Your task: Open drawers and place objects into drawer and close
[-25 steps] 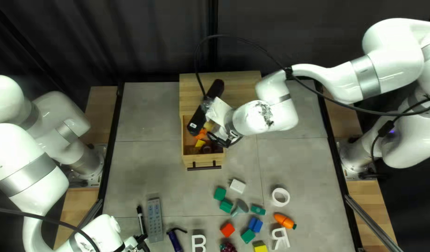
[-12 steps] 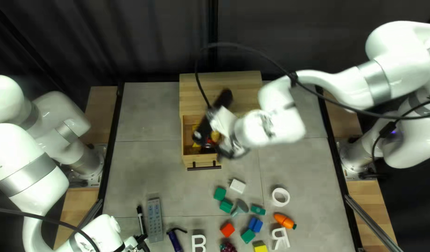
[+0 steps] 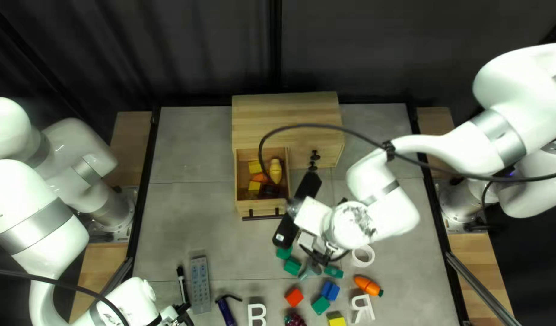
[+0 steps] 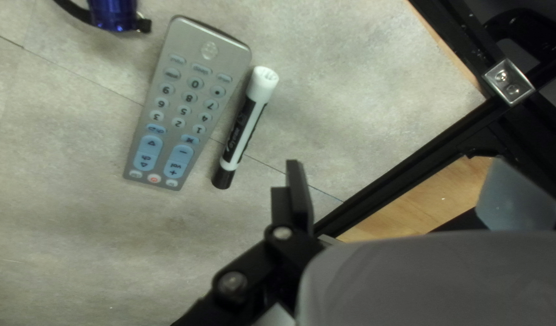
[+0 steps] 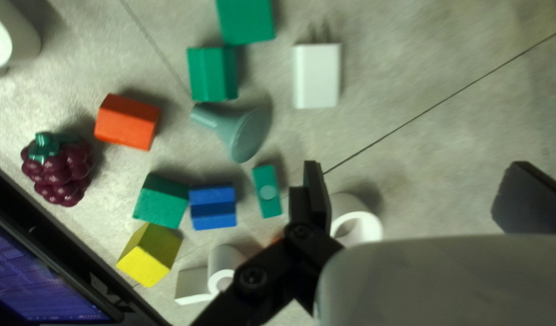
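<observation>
clear of drawer edge (image 3: 263,208), right end effector (image 3: 323,252) spread, left end effector (image 3: 182,313) spread near table edge (image 4: 404,164)

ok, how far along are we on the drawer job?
Done: one drawer is open, yellow blocks inside. In hand: right hand is open, nothing gripped. To go: carrot, remote, marker and red block lie outside, probably for stowing; then close the drawer.

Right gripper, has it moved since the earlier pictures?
Yes. In the top left view, the right gripper went from over the open drawer toward that view's bottom right.
</observation>
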Robot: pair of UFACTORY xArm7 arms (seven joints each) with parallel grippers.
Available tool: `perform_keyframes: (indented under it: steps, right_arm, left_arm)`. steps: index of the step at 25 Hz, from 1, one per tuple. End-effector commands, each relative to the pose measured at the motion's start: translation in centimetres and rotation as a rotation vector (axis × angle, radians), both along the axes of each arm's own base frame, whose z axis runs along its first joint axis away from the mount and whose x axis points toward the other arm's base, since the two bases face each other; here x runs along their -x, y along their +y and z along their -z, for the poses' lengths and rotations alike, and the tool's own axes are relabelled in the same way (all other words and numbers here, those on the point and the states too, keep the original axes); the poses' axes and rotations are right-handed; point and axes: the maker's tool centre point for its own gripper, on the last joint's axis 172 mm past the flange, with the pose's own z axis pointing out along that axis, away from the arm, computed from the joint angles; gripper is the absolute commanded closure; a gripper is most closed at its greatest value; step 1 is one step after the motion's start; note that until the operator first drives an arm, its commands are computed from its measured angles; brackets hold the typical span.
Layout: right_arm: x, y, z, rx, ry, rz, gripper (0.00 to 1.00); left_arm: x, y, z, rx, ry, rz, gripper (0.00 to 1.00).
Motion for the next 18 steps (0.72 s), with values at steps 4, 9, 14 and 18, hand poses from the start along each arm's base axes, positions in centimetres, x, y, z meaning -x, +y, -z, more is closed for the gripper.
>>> perform_keyframes:
  steps: [4, 9, 14, 18]
  right_arm:
    - [-0.9, -1.9, 4.0, -0.066, -0.052, 0.002, 0.00]
    - [-1.4, -2.7, 5.0, -0.080, -0.076, -0.007, 0.00]
    - [-1.9, -3.1, 6.7, -0.101, -0.080, -0.027, 0.00]
    - [-1.9, -3.3, 7.6, -0.111, -0.079, -0.048, 0.00]
  left_arm:
    - [0.0, 0.0, 0.0, 0.000, 0.000, 0.000, 0.00]
    - [0.0, 0.0, 0.0, 0.000, 0.000, 0.000, 0.00]
    - [0.0, 0.0, 0.0, 0.000, 0.000, 0.000, 0.00]
    - [0.0, 0.0, 0.0, 0.000, 0.000, 0.000, 0.00]
